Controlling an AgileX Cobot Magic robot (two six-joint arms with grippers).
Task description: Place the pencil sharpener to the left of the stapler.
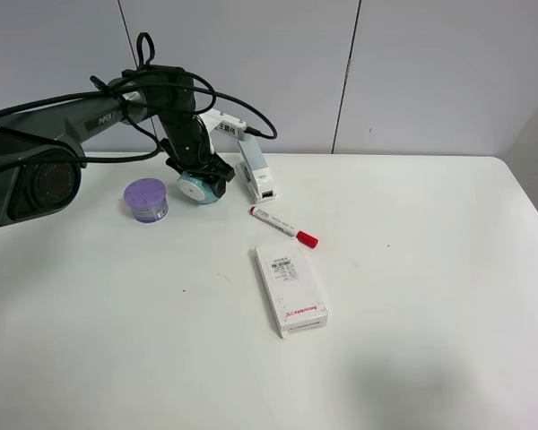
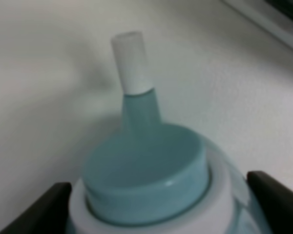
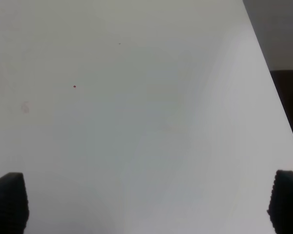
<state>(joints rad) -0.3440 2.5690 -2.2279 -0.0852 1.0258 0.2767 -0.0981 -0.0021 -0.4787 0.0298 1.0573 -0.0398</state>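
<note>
**A:** Entry, left arm. Where is the pencil sharpener (image 1: 198,187)?

**B:** Between my left gripper (image 1: 200,182) fingers, at the back of the white table (image 1: 412,296). The high camera shows its round white face turned toward the front, teal body behind it. It sits just left of the stapler (image 1: 254,169), close to it, with the purple-lidded round container (image 1: 146,199) a little further to its left. I cannot tell whether it rests on the table or is just off it.

**A:** State of your left jaws?

**B:** Closed down onto the sharpener. The left wrist camera shows a dark fingertip (image 2: 36,212) on each side of the white ring, hard against it. Teal cup fills the middle of that view, blurred; the thin teal handle with its white cap (image 2: 132,61) points away over the table.

**A:** Right gripper?

**B:** Jaws spread wide, holding nothing. The right wrist camera shows only the two dark fingertips (image 3: 9,202) at the corners and bare table between. The arm itself is outside the high view.

**A:** Other items logged?

**B:** White marker with a red cap (image 1: 283,226), lying slantwise in front of the stapler. Flat white box with a printed label (image 1: 290,288) nearer the front, well apart from the sharpener.
</note>
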